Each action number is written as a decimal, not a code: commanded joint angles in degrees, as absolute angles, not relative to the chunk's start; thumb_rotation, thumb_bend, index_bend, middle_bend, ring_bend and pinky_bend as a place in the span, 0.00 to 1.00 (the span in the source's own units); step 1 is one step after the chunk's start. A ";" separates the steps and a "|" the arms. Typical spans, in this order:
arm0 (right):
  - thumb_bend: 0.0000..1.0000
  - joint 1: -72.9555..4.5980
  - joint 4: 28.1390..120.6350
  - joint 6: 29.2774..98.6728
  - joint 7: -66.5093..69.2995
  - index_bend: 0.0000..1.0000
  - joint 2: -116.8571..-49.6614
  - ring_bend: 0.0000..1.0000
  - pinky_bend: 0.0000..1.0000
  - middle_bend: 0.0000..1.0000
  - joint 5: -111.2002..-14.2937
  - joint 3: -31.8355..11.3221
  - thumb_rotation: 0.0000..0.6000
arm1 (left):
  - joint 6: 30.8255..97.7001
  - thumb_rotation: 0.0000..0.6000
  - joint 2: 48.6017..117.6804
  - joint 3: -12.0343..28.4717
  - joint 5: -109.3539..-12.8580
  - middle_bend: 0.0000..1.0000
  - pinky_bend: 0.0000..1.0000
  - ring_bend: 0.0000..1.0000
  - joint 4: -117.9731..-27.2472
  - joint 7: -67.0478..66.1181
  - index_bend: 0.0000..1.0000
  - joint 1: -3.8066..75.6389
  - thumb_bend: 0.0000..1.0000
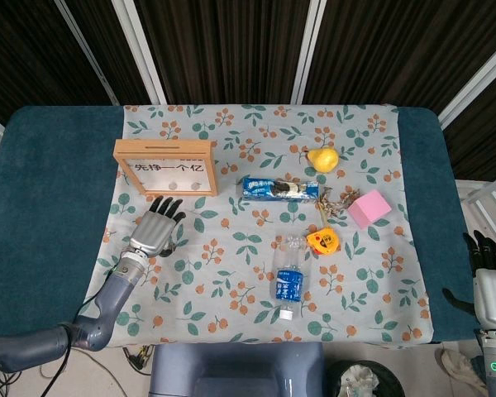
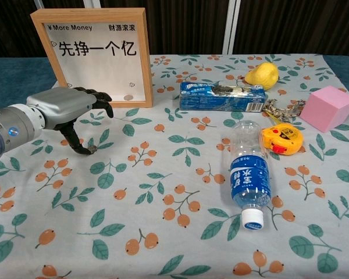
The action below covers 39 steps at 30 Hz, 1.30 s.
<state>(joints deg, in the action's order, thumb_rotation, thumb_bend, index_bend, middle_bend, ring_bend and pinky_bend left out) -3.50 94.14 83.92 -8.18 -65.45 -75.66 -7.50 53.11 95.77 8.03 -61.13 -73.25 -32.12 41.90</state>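
Note:
My left hand (image 1: 155, 231) hovers low over the floral cloth just in front of the wooden framed money box (image 1: 165, 166). In the chest view the left hand (image 2: 70, 107) has its fingers arched forward and spread, and its thumb points down, with the tip at a small coin (image 2: 93, 149) on the cloth. Nothing is gripped in it. The money box (image 2: 96, 52) stands upright behind it, with coins showing inside at the bottom. My right hand (image 1: 492, 288) is off the table's right edge, raised, fingers apart and holding nothing.
A blue cookie pack (image 2: 222, 96), a yellow pear (image 2: 262, 74), a pink cube (image 2: 328, 108), a bunch of keys (image 2: 279, 108), a yellow tape measure (image 2: 282, 138) and a plastic bottle (image 2: 248, 171) lying on its side fill the middle and right of the cloth.

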 commanded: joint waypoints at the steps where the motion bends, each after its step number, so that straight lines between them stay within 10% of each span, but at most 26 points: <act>1: 0.24 -3.49 94.14 83.94 -8.22 0.01 -65.47 0.00 0.00 0.00 -75.61 -7.53 1.00 | 53.03 1.00 95.88 8.01 -60.84 0.05 0.01 0.00 -73.09 -32.03 0.26 41.93 0.10; 39: 0.24 -3.56 94.89 83.30 -9.69 0.01 -65.16 0.00 0.00 0.00 -74.11 -7.61 1.00 | 52.46 1.00 96.34 5.24 -60.84 0.09 0.01 0.00 -72.19 -33.79 0.50 42.17 0.14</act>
